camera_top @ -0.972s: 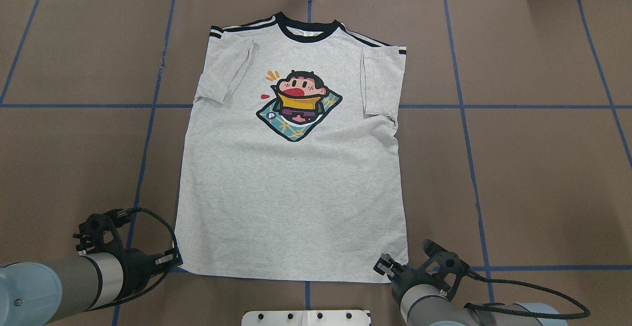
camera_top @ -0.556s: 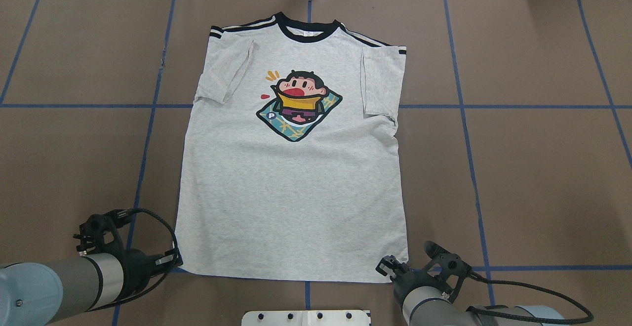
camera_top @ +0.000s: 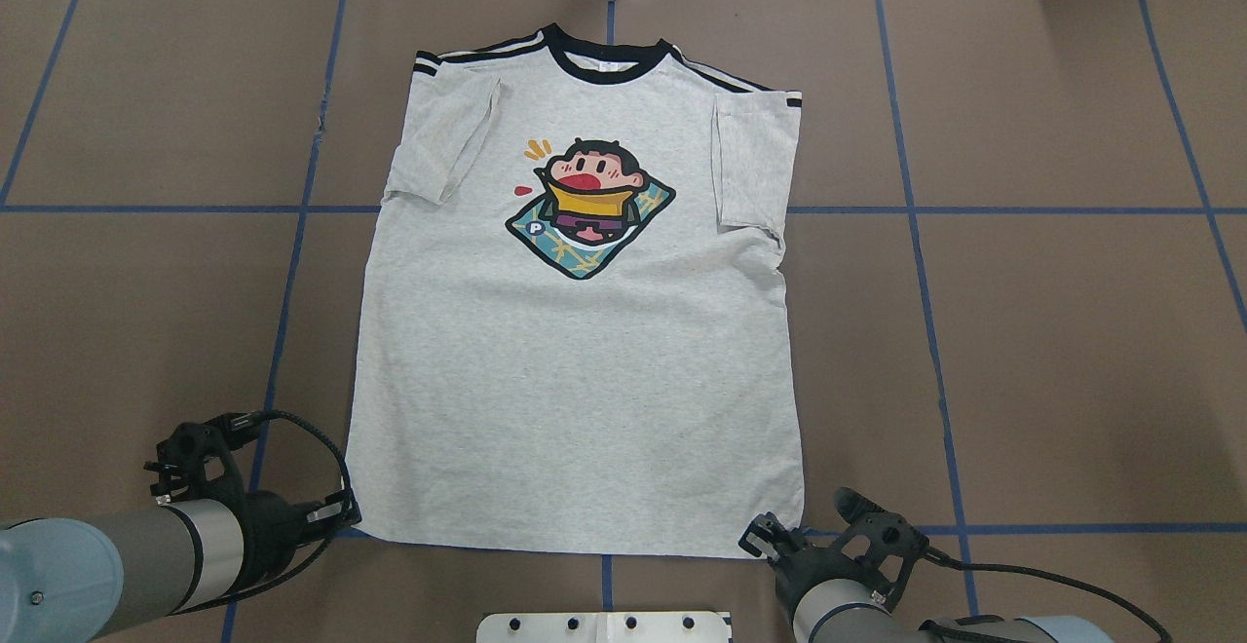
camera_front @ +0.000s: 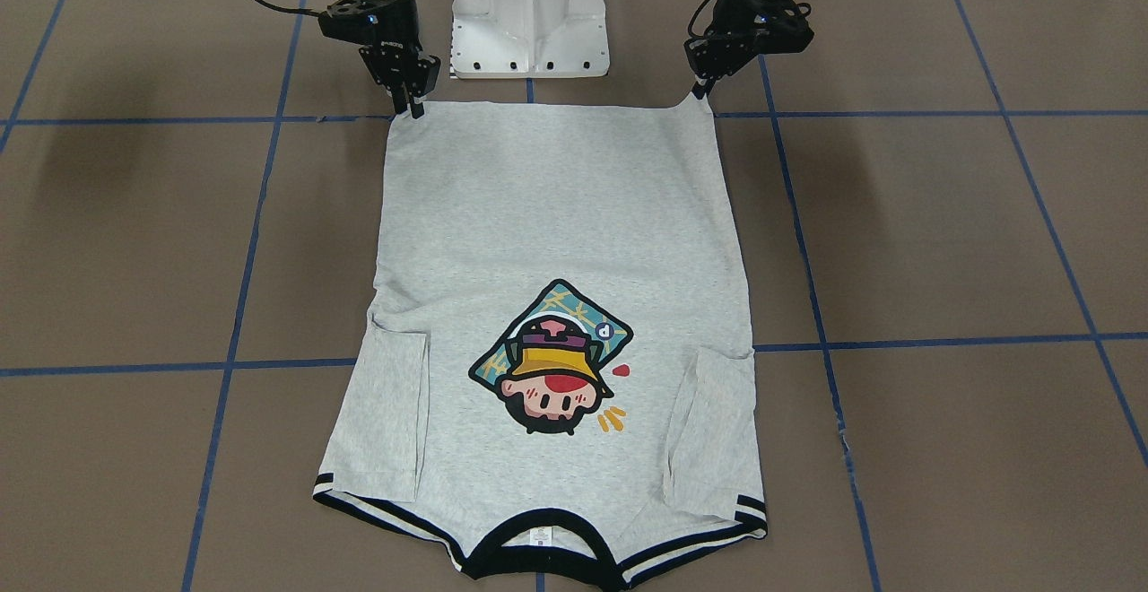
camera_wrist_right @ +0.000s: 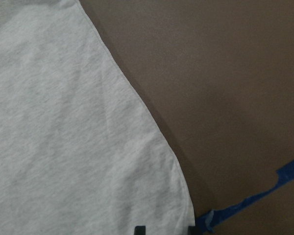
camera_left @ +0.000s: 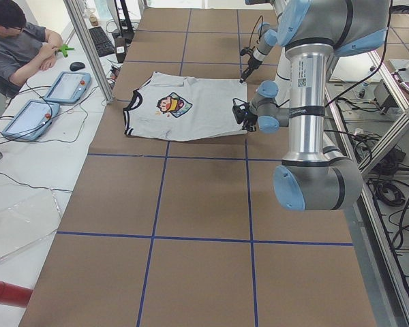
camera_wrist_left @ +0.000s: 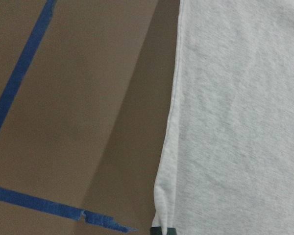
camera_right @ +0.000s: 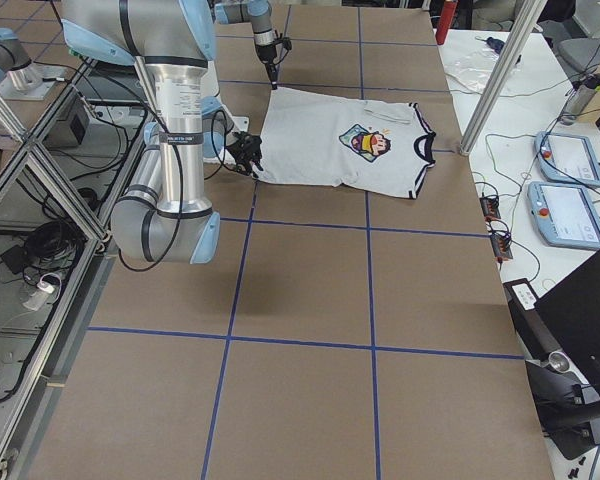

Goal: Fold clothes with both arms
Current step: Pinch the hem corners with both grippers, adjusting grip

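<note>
The light grey T-shirt lies flat and face up on the brown table, collar away from me and both sleeves folded in; it also shows in the front view. My left gripper is shut on the near left hem corner, which rises in a small peak. My right gripper is part open at the near right hem corner. Each wrist view shows a shirt corner at the bottom edge.
The white pedestal base stands between the arms, just behind the hem. Blue tape lines grid the table. An operator sits at a side desk with tablets, beyond the collar end.
My right gripper has drawn back slightly toward the base at the hem corner. The left arm and the rest of the shirt have not moved.
</note>
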